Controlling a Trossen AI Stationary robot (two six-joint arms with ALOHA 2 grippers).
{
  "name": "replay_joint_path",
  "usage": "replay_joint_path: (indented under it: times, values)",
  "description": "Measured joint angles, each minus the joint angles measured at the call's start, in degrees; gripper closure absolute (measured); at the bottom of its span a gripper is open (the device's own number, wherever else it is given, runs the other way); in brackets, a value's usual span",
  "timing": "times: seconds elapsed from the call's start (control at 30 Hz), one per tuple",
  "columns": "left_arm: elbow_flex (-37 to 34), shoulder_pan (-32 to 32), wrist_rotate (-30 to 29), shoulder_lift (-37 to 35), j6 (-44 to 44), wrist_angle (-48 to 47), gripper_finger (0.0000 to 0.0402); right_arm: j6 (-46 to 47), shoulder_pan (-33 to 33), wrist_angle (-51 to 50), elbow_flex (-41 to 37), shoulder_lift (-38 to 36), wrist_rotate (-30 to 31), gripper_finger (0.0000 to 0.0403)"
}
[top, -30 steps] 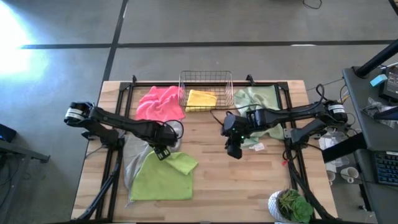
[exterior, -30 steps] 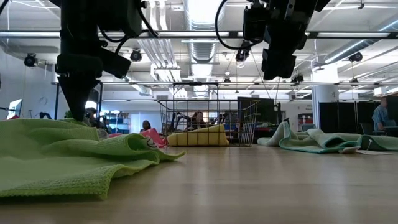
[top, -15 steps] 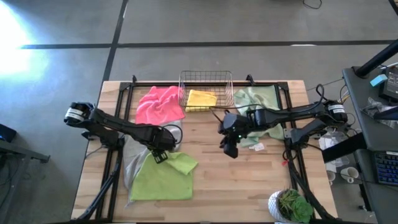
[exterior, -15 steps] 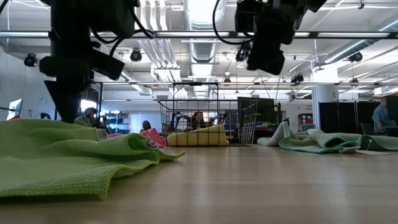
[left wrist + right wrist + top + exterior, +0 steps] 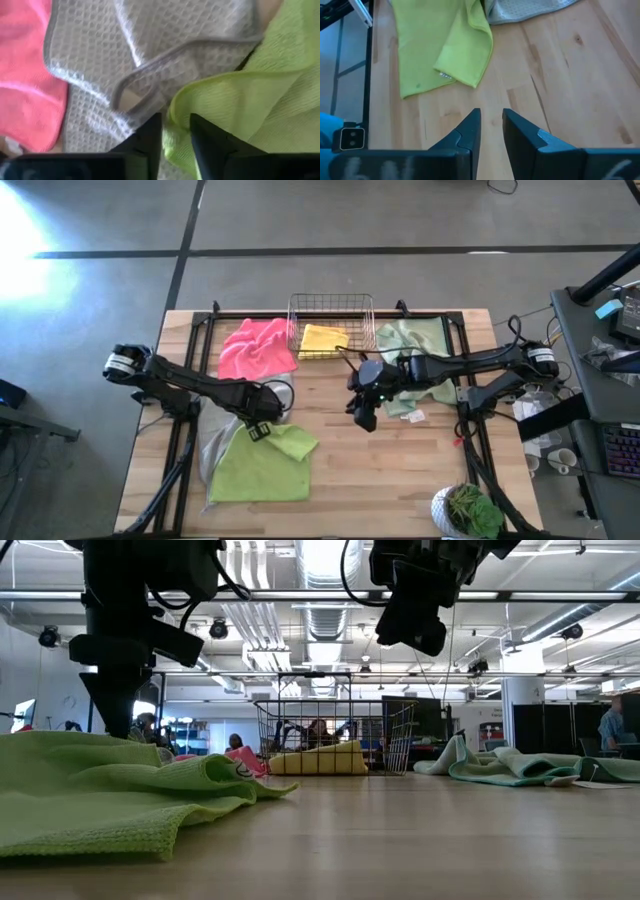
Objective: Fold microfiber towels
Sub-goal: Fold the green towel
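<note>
A lime green towel [image 5: 262, 465] lies at the near left, partly over a light grey towel [image 5: 212, 442]; its far right corner is folded over. My left gripper [image 5: 175, 132] points down at the lime towel's far left corner [image 5: 250, 430], still closing above it. A hot pink towel [image 5: 257, 346] lies at the far left. A yellow towel [image 5: 324, 340] rests in the basket. A sage green towel [image 5: 410, 340] lies at the far right under my right arm. My right gripper [image 5: 362, 418] hangs over the bare middle, fingers a narrow gap apart, holding nothing. My left gripper has the lime towel's rounded far edge [image 5: 175, 117], near its far left corner, below its two fingers. The fingers come from above, pointing down. One layer or several, I cannot tell. The towel lies slack on the table and on the grey towel [image 5: 100, 50].
A copper wire basket [image 5: 331, 310] stands at the far middle. A potted plant [image 5: 465, 510] sits at the near right corner. A small white tag [image 5: 418, 417] lies by the sage towel. Bare wood [image 5: 380, 470] spreads across the near middle and right.
My right gripper has tipped up toward level and swung a little toward the table's left, staying high above the wood. The towels lie as before.
</note>
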Motion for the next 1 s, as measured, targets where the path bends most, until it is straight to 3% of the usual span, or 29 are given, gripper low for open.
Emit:
replay_joint_path:
  times: [0.27, 0.63, 0.83, 1.0]
  values:
    - [0.00, -0.02, 0.28, -0.13, 1.04, 0.29, 0.0396, 0.00, 0.00, 0.22, -0.02, 0.00, 0.07, 0.0331]
    - [2.97, -0.07, 3.58, -2.07, 6.35, -4.59, 0.0401, 6.54, 0.07, 0.56, -0.02, 0.02, 0.01, 0.0329]
    - [3.89, -0.07, 9.21, -6.09, 7.64, -7.16, 0.0401, 11.09, 1.45, 3.09, -0.02, 0.02, 0.13, 0.0293]
    - [3.82, -0.09, 10.82, -8.95, 7.71, -7.45, 0.0401, 18.89, 2.62, 4.09, -0.04, 0.02, 4.77, 0.0255]
